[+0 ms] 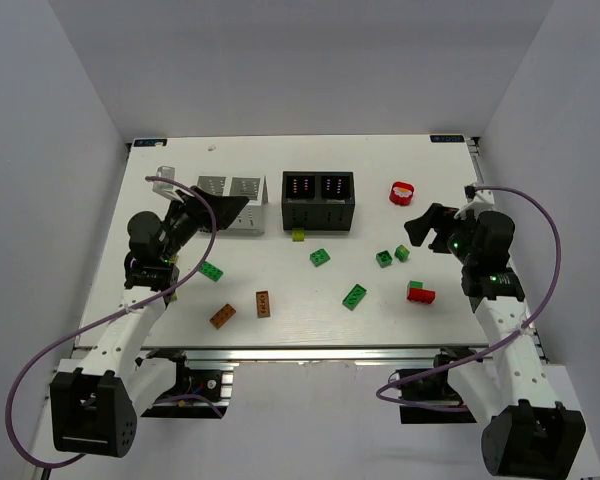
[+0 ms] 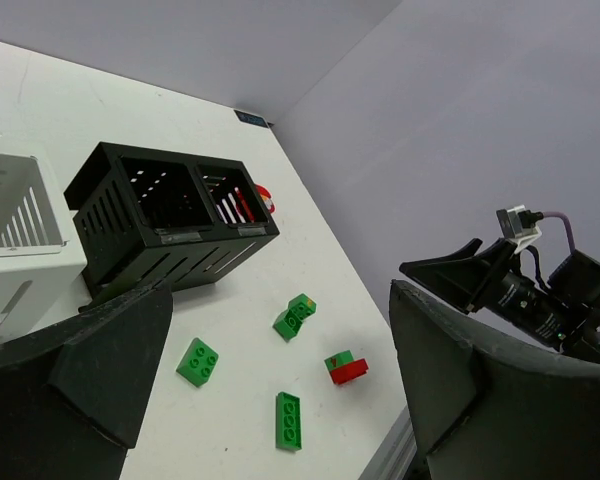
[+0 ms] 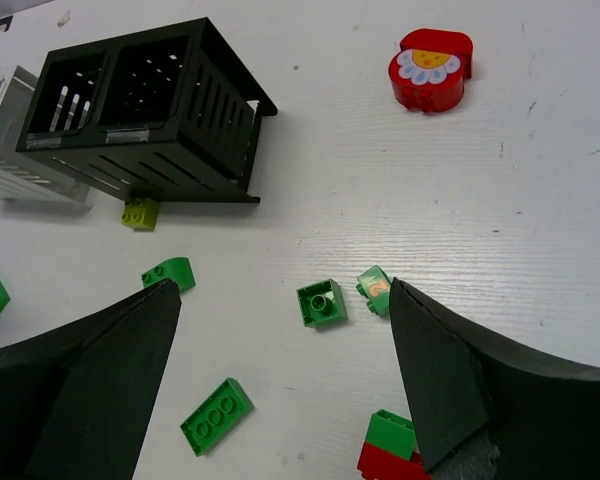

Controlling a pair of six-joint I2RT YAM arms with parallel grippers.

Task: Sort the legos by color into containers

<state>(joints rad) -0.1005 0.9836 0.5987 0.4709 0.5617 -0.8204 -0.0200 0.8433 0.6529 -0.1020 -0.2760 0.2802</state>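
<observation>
Nothing's sorted yet, I think. The legos (image 1: pixel 355 296) lie loose on the table (image 1: pixel 300 325) in front of the white container (image 1: pixel 230 190) and black container (image 1: pixel 319 199). Left hand (image 1: pixel 220 212) and right hand (image 1: pixel 425 228) hover spread wide, holding nothing. Next up: drop onto one brick and pinch it.

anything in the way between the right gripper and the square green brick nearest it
Nothing visible does. The open right gripper looks down on bare table, and the square green brick lies uncovered ahead of it. Another small green brick sits close beside it, not touching.
</observation>
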